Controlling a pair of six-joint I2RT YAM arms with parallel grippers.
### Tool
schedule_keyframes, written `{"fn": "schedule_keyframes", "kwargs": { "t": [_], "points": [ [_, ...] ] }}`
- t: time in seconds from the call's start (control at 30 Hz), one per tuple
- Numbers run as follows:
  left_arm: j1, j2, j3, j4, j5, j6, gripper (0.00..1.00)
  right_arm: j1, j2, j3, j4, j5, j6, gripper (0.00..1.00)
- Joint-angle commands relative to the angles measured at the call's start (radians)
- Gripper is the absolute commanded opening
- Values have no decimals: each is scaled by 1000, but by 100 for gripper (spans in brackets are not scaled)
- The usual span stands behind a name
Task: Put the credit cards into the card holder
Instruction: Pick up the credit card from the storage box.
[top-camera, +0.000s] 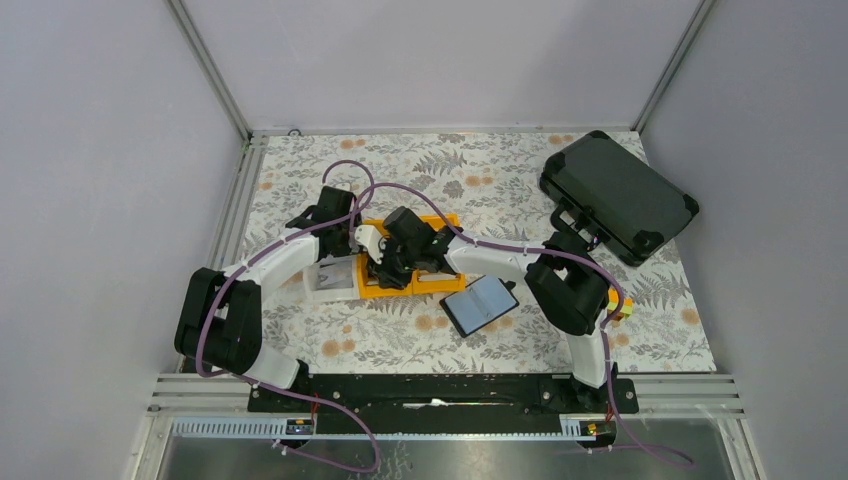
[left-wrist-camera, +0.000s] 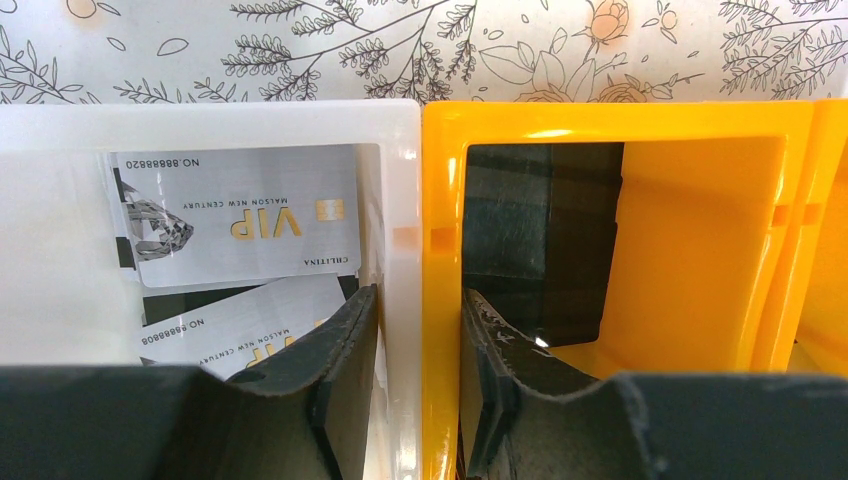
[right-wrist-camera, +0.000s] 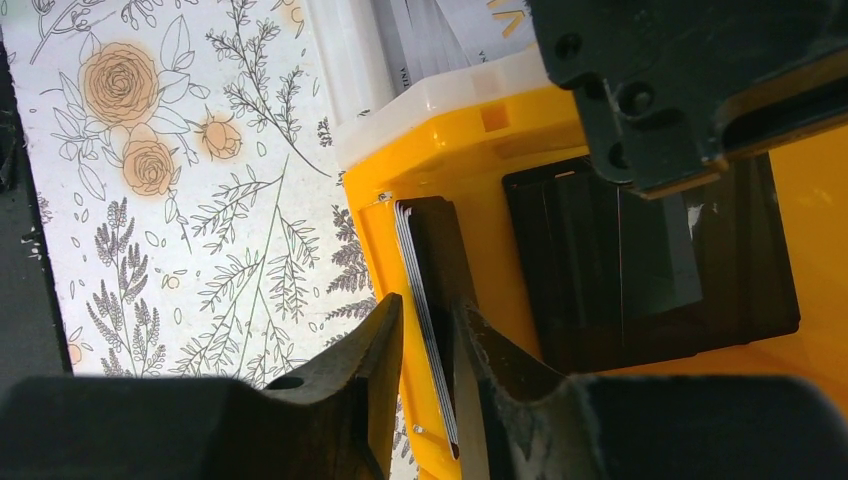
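Right fingers: your right gripper (right-wrist-camera: 428, 308) has its jaws narrowly parted around a stack of dark cards (right-wrist-camera: 424, 262). The stack stands on edge against the wall of the yellow bin (right-wrist-camera: 470, 150). The fingers do not pinch it but merely flank it.
Left fingers: your left gripper (left-wrist-camera: 418, 295) straddles the bin walls (left-wrist-camera: 420, 200) where the white bin (left-wrist-camera: 200, 122) abuts the yellow bin. One finger is inside each bin, both pressed flush, so the walls are clamped.
Right wrist view only: you see the upright stack, plus flat dark cards (right-wrist-camera: 650, 260) on the yellow bin's floor, partly under the left gripper's black body.
Left wrist view only: silvery VIP cards (left-wrist-camera: 240, 225) lie overlapped in the white bin, left of the yellow bin. A second yellow bin (left-wrist-camera: 825, 230) touches the yellow bin's other side.
Top view only: the card holder (top-camera: 480, 305) lies open on the floral tablecloth (top-camera: 480, 170), near the yellow bin, to its right and nearer you. A black hard case (top-camera: 615, 195) sits well apart from the yellow bin, to the right and farther back.
In the way: both wrists crowd over the yellow bin and hide its inside from above.
Arms: your left arm (top-camera: 280, 255) reaches forward and curls inward to the yellow bin. Your right arm (top-camera: 500, 262) folds at the elbow and stretches leftward to it.
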Motion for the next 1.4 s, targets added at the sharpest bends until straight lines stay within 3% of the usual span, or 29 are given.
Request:
{"fn": "schedule_keyframes", "kwargs": {
  "t": [0.0, 0.17, 0.37, 0.5, 0.6, 1.03, 1.37],
  "points": [
    [4, -14, 32, 57, 36, -25, 0, 7, -49, 42, -29, -44, 26, 31],
    [5, -16, 31, 57, 36, -26, 0, 7, -22, 76, -81, -74, 24, 23],
    [5, -16, 31, 57, 36, -27, 0, 7, -34, 75, -80, -77, 27, 23],
    [5, -15, 29, 56, 36, -29, 0, 7, -35, 76, -79, -55, 26, 6],
    [5, -16, 25, 58, 36, -30, 0, 7, -57, 43, -35, -10, 27, 0],
    [18, -11, 17, 85, -99, -84, 0, 7, -263, -160, 333, 131, 50, 0],
    [64, 11, 45, 106, -172, -123, 0, 7, -508, -327, 382, 252, 162, 0]
  ]
}}
